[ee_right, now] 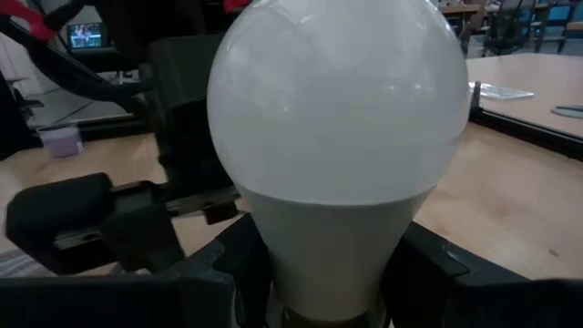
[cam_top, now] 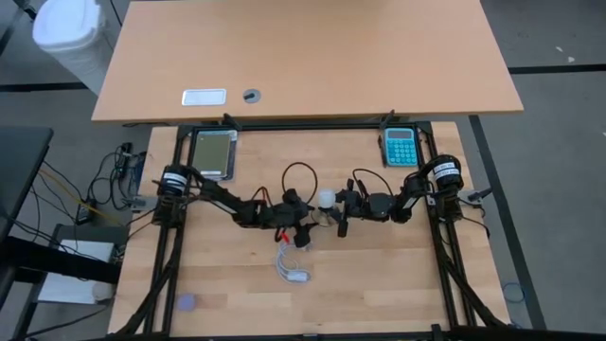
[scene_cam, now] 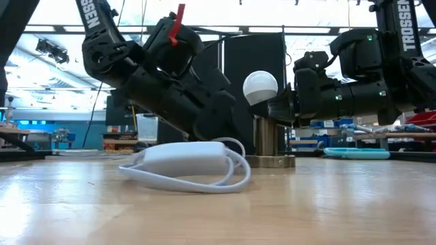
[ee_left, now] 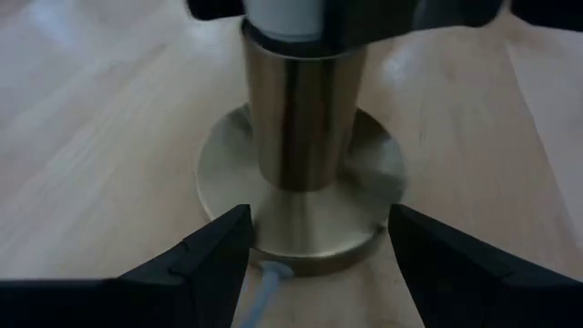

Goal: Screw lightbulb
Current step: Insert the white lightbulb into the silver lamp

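White lightbulb [cam_top: 327, 199] sits at the table's middle in the high view, between my left gripper [cam_top: 301, 224] and my right gripper [cam_top: 343, 210]. Low view: the bulb stands upright on the brass socket post [scene_cam: 266, 139], beside the white cable [scene_cam: 194, 163]. Left wrist view: my fingers [ee_left: 214, 251] are apart around the socket base [ee_left: 301, 196]. Right wrist view: my fingers [ee_right: 437, 264] are clamped on the bulb's neck.

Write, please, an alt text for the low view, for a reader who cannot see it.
A white lightbulb sits on top of an upright brass socket post, with the right gripper closed on its neck. The left arm slants down behind a coiled white cable lying on the wooden table.
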